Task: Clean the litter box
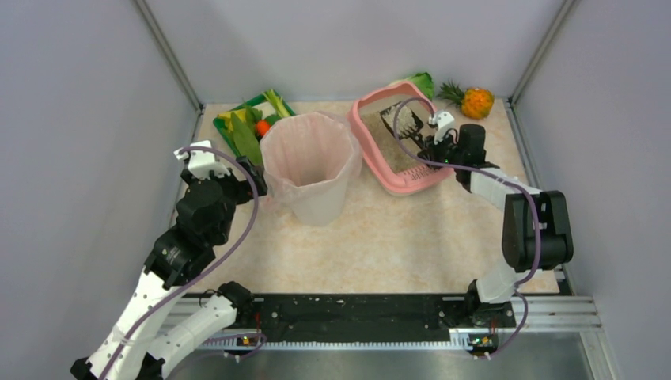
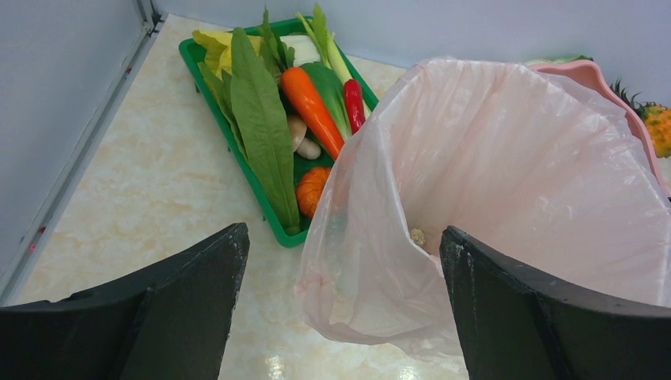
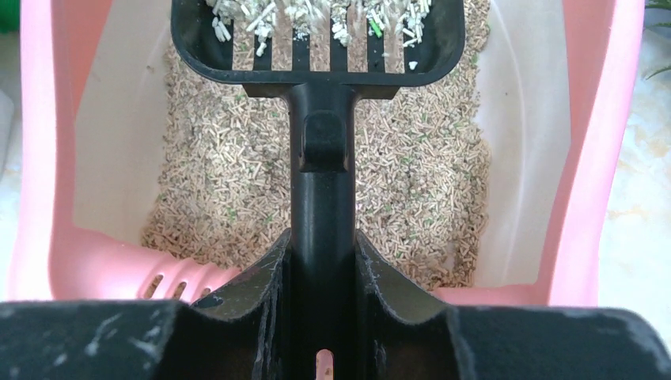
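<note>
The litter box (image 1: 411, 184) sits at the far right of the surface (image 1: 396, 245). We see our right tool (image 3: 323, 255) at its near end, pressed together on the handle of a black slotted scoop (image 3: 320, 47). The scoop's blade lies over the grey-beige litter (image 3: 229, 182) and carries pale clumps. Our left tool (image 2: 342, 237) is spread wide, gripping nothing, at the near left side of the pink-lined bin (image 1: 310, 170). A green tray (image 2: 286, 237) of vegetables lies beyond the bin at far left. A pineapple (image 1: 477, 101) lies near the box's far right corner.
</note>
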